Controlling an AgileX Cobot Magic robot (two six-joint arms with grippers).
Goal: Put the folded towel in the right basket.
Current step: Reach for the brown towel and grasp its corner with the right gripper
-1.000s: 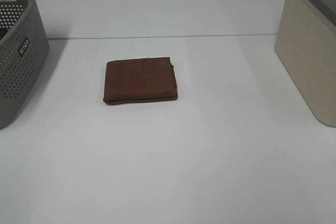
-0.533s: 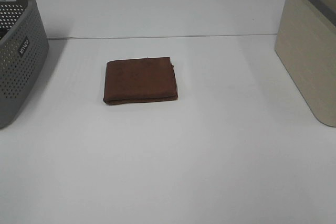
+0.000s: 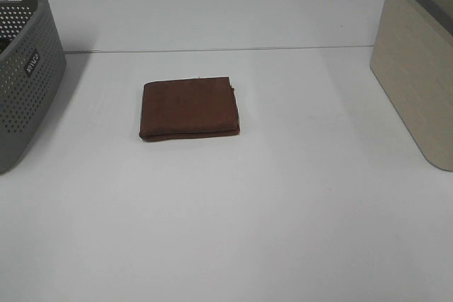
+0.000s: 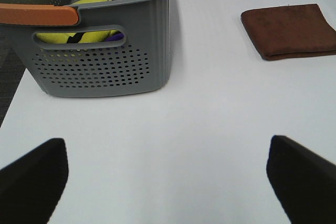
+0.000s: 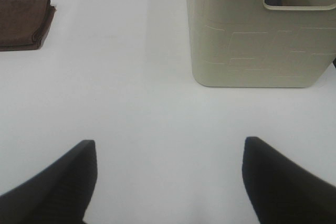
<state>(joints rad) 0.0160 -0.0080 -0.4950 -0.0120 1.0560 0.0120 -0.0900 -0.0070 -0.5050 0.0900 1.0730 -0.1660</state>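
Brown folded towel (image 3: 189, 109) lies flat on the table (image 3: 297, 210), well apart from the right basket (image 3: 417, 83), left gripper (image 4: 168, 182) and right gripper (image 5: 168, 179) both spread empty — a shallow pinch could lift only its top layer.

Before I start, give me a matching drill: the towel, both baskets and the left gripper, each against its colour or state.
Things:
1. towel
2. left basket
3. right basket
4. left gripper

Descriptions:
a. beige, solid walls
b. brown, folded
c. open, holding nothing
d. grey, perforated

Pairs: 1-b, 2-d, 3-a, 4-c
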